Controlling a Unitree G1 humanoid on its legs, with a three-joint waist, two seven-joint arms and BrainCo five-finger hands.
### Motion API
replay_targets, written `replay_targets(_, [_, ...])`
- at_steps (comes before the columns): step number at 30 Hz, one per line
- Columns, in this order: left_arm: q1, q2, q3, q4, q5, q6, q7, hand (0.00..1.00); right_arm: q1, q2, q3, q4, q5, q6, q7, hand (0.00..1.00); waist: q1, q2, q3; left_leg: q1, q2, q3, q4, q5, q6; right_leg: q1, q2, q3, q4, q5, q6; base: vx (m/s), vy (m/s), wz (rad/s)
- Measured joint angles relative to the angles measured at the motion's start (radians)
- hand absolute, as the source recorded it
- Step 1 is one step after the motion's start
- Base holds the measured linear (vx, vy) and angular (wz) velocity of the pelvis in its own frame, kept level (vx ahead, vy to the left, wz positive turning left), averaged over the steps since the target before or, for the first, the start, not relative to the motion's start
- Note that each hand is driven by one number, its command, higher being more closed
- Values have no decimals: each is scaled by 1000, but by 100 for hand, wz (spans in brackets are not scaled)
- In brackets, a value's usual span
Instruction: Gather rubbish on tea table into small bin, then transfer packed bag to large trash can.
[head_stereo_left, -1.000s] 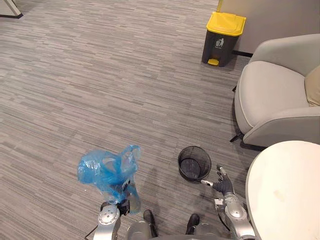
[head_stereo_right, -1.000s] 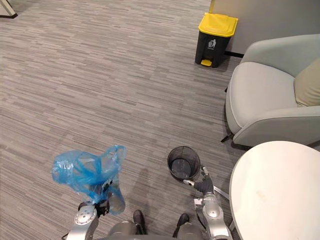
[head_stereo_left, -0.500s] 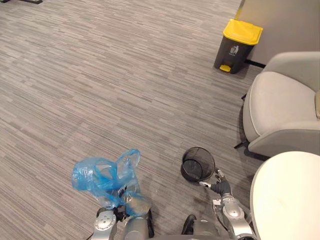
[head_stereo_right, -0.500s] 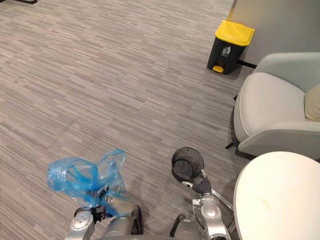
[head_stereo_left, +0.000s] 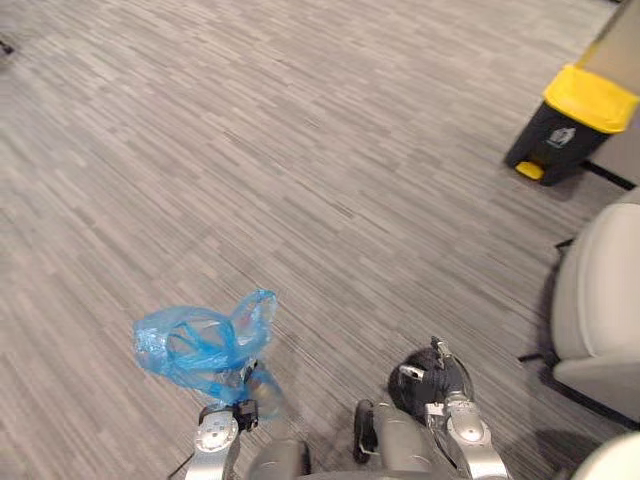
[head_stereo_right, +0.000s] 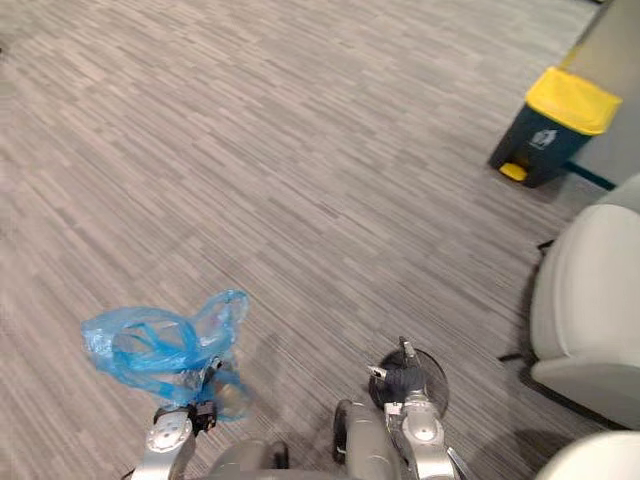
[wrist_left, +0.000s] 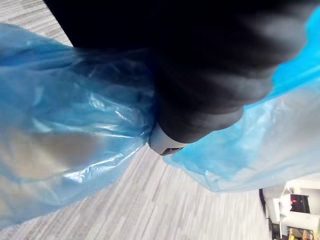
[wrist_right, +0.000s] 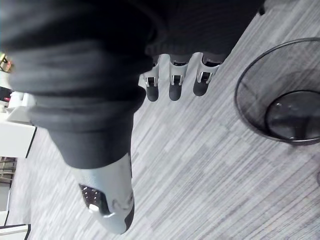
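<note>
Left hand (head_stereo_left: 235, 412), buried in crumpled translucent blue plastic bag (head_stereo_left: 195, 345); fingers closed; bag judged light, limp, slippery, tear-prone; best taken at gathered neck.

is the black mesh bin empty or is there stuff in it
Empty. The right wrist view looks into the mesh bin and shows its bare dark bottom, no liner or rubbish. The blue bag is outside it.

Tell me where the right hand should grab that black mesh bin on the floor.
Probably the thin top rim of the mesh bin, the right hand coming from above: it stands upright with its mouth open, and the round wall looks too wide to wrap.
</note>
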Motion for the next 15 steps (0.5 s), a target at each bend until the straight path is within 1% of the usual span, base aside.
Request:
replay_targets(1, [2,-19,0,-13,0,3,-8,100,29,0,4,-50,2,0,0,0,-9,3,1,-35,24,30,172,35,-48,81,19,-12,-51,4,-6,363,-92,46])
replay_targets(2, [11,-26,1,-30,0,3,-15,100,40,-1,6,-75,4,-1,-1,0,-9,3,2,-74,46,45,291,75,-51,126,29,-11,-76,5,-8,530,-57,10])
replay_targets(3, [24,-34,-1,-55,0,1,-21,100,50,3,13,-115,15,-6,-3,0,13,3,2,-160,113,100,507,60,-36,216,51,14,-135,4,-13,340,17,-22])
replay_targets(4, [23,-34,-1,-57,0,1,-21,100,49,1,12,-127,22,-6,-5,0,20,0,1,-195,130,117,556,48,-17,247,54,30,-159,2,-17,566,70,-43])
replay_targets(5, [19,-34,0,-64,0,3,-22,100,41,-1,9,-140,35,-8,-12,0,33,-2,0,-269,149,129,593,28,16,287,53,55,-196,1,-17,378,93,-52])
replay_targets(6, [14,-36,0,-73,1,3,-22,100,32,3,1,-140,42,-8,-21,0,48,-6,1,-334,163,135,560,17,34,304,45,82,-209,1,-17,358,124,-57])
replay_targets(7, [12,-37,1,-76,1,3,-22,100,29,4,-1,-139,43,-7,-22,0,54,-5,1,-365,167,133,518,15,38,308,39,91,-208,1,-16,328,227,-68])
replay_targets(8, [12,-36,0,-80,2,3,-23,100,27,12,-1,-138,43,-6,-22,0,69,-7,1,-395,164,124,353,23,37,312,18,115,-187,-17,11,400,328,-72])
replay_targets(9, [16,-52,-4,-81,3,2,-23,100,35,6,-9,-149,44,-6,-22,0,71,12,-4,-370,158,58,90,112,24,312,10,141,-143,-72,73,414,368,-78])
replay_targets(10, [22,-64,-8,-83,3,2,-23,100,47,1,-7,-159,44,-6,-21,0,75,30,-6,-351,169,42,25,271,-13,315,18,155,-128,-107,101,333,303,-60])
replay_targets(11, [5,-39,-1,-57,3,10,-20,100,48,41,-1,-134,44,1,-21,0,67,-27,-14,-347,129,83,55,227,8,314,-35,202,-121,-145,101,260,202,-42])
replay_targets(12, [-6,-33,-4,-59,3,10,-21,100,51,55,-1,-134,43,-1,-20,0,69,-40,-21,-353,115,88,72,208,14,309,-47,229,-136,-136,103,310,211,-37])
replay_targets(14, [-9,-32,-4,-62,14,10,-21,100,46,58,-2,-132,41,-2,-18,0,63,-45,-22,-353,122,120,126,164,32,315,-60,267,-151,-118,103,269,178,-53])
replay_targets(15, [-5,-32,-4,-69,22,10,-20,100,46,57,-6,-132,41,-3,-18,0,68,-47,-23,-341,125,144,146,140,44,310,-72,304,-147,-105,121,280,209,-100])
